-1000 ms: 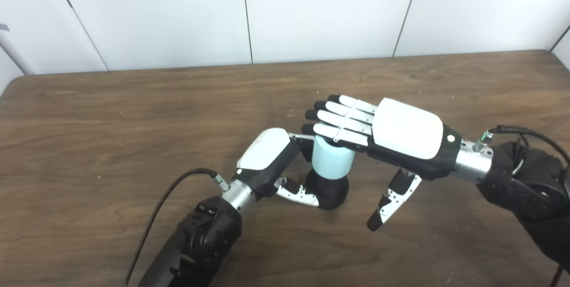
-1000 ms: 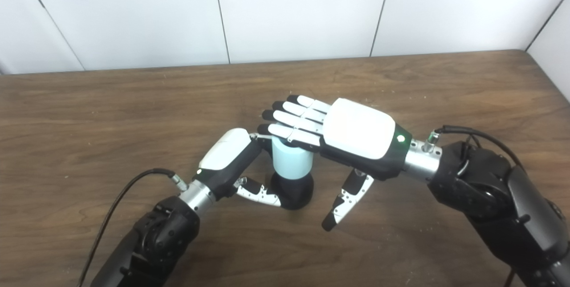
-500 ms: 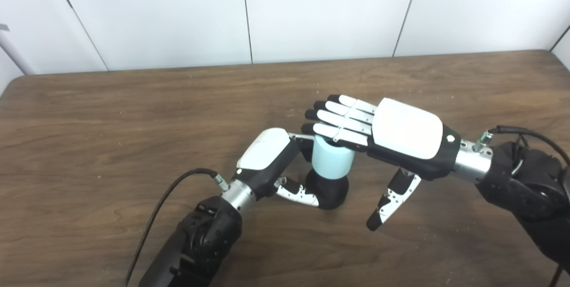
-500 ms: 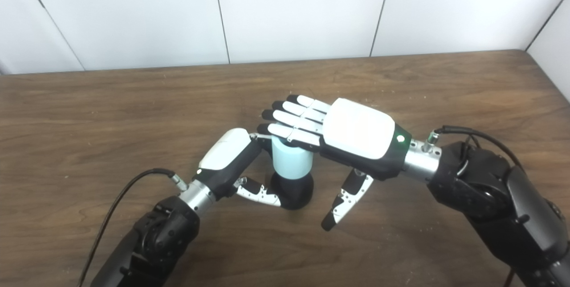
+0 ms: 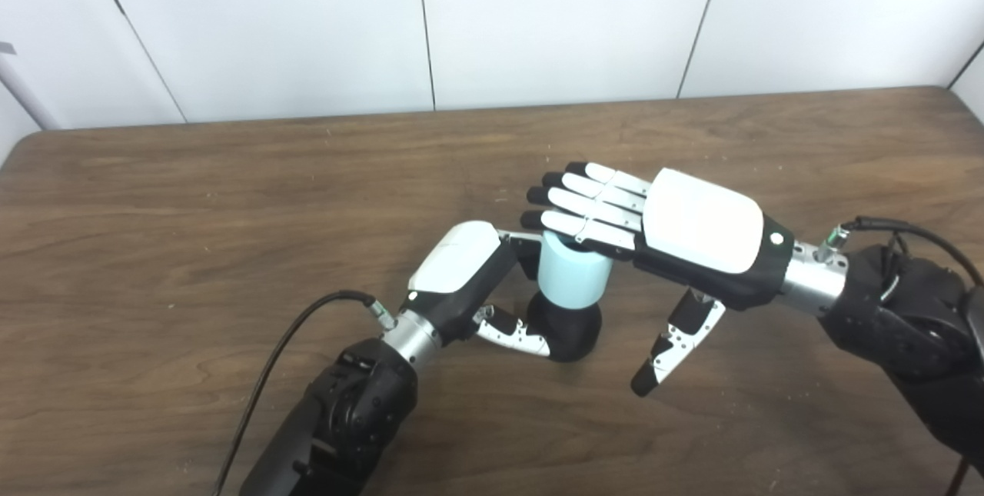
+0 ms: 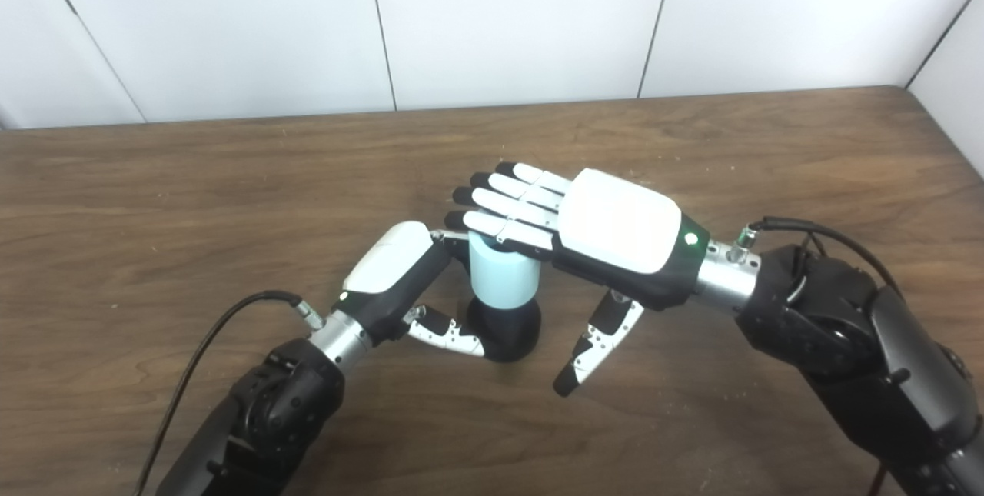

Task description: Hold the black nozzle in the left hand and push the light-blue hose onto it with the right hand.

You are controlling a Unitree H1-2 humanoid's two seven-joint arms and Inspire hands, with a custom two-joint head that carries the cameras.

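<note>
**Hose stands on the nozzle, flat right hand on top**

You see the black nozzle (image 5: pixel 569 331) standing upright on the brown wooden desk (image 5: pixel 192 196), a little toward 4 o'clock from the desk centre. The light-blue hose (image 5: pixel 573 279), a short upright cylinder, sits on top of the nozzle, and its lower end meets the black rounded body.

Your left hand (image 5: pixel 461 269) comes in from 7 o'clock and grips the nozzle. Its thumb (image 5: pixel 513 331) lies against the front of the black base, and its other fingers go around the far side, at the seam between hose and nozzle, where they are mostly hidden. So this hand is closed around the nozzle.

Your right hand (image 5: pixel 676 238) comes in from 4 o'clock. It is flat, palm down, with the fingers (image 5: pixel 588 208) stretched out and close together, pointing toward 10 o'clock. The fingers lie over the top end of the hose and appear to touch it. The thumb (image 5: pixel 676 342) hangs down toward the desk, at 3 o'clock from the nozzle and apart from it. This hand grasps nothing; it is spread open on the hose.

A black cable (image 5: pixel 277 357) runs from the left wrist toward 7 o'clock.
</note>
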